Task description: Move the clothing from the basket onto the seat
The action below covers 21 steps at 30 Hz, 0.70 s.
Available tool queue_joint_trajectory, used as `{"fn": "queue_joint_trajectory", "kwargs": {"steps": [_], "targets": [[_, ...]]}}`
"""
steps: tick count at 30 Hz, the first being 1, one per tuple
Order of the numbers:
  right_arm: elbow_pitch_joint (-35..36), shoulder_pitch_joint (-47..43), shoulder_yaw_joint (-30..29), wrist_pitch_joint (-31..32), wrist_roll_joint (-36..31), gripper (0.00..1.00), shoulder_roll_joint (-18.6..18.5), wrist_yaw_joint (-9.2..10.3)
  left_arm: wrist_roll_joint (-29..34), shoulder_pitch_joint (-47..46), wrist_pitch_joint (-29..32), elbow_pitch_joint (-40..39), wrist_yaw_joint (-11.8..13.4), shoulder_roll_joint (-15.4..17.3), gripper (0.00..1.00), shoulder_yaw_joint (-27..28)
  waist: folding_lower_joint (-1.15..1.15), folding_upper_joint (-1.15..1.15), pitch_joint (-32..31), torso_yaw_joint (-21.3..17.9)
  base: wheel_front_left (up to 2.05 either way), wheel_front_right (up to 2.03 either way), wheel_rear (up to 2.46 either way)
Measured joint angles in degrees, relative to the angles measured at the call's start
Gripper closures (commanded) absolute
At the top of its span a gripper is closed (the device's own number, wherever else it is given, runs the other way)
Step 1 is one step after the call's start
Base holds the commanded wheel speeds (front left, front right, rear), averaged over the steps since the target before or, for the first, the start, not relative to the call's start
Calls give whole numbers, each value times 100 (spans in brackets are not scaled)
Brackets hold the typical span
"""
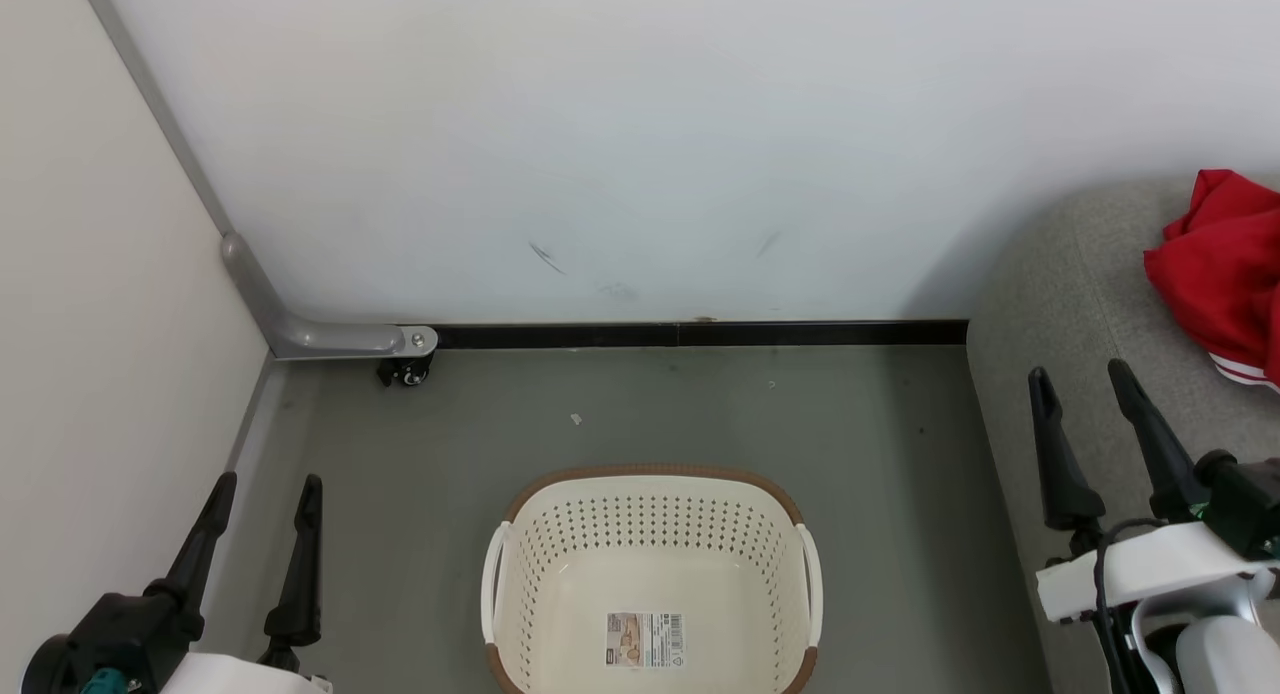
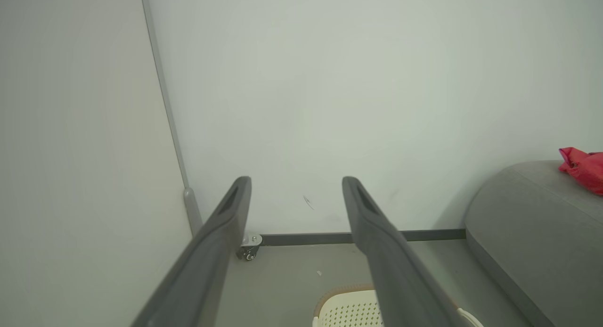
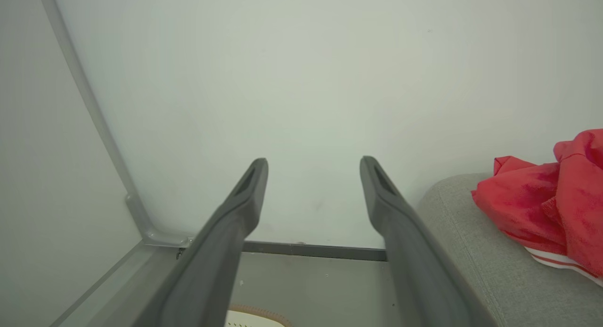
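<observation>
Head view: basket [image 1: 650, 519] floor, label [image 1: 645, 640]; wrist views: its rim; clothing [image 3: 532, 209] on seat [image 3: 476, 261]; left gripper [image 1: 270, 481], right gripper [image 1: 1078, 370] splayed, empty

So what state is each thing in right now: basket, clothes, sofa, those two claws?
basket: empty, upright on the floor
clothing: crumpled heap lying on the seat
seat: carries the clothing
left gripper: open, holding nothing
right gripper: open, holding nothing

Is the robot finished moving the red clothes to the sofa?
Looks finished. Done: the basket holds just its sticker, and the red clothes lie on the grey seat. In hand: nothing; the left gripper and right gripper are open and empty. Left: nothing I can see.
</observation>
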State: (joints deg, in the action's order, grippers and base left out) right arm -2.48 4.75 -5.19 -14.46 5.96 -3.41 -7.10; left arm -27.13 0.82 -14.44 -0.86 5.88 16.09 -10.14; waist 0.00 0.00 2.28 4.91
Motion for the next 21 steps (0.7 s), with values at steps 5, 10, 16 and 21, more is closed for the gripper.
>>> {"fn": "queue_joint_trajectory", "kwargs": {"steps": [5,10,16,21], "targets": [[43,-246,14,0,0,0,19,0,108,167,0,-1,-14,-145,0,97,0,0,-113,-9,0,0,0],[93,-390,33,0,0,0,36,1,165,324,0,0,-58,-231,0,179,0,0,-204,-31,0,0,0],[197,-556,54,0,0,0,47,1,218,469,0,-2,-127,-366,0,234,0,0,-282,-58,0,0,0],[221,-598,71,0,0,0,60,1,266,522,0,-12,-202,-437,0,328,0,0,-312,-70,0,0,0]]}}
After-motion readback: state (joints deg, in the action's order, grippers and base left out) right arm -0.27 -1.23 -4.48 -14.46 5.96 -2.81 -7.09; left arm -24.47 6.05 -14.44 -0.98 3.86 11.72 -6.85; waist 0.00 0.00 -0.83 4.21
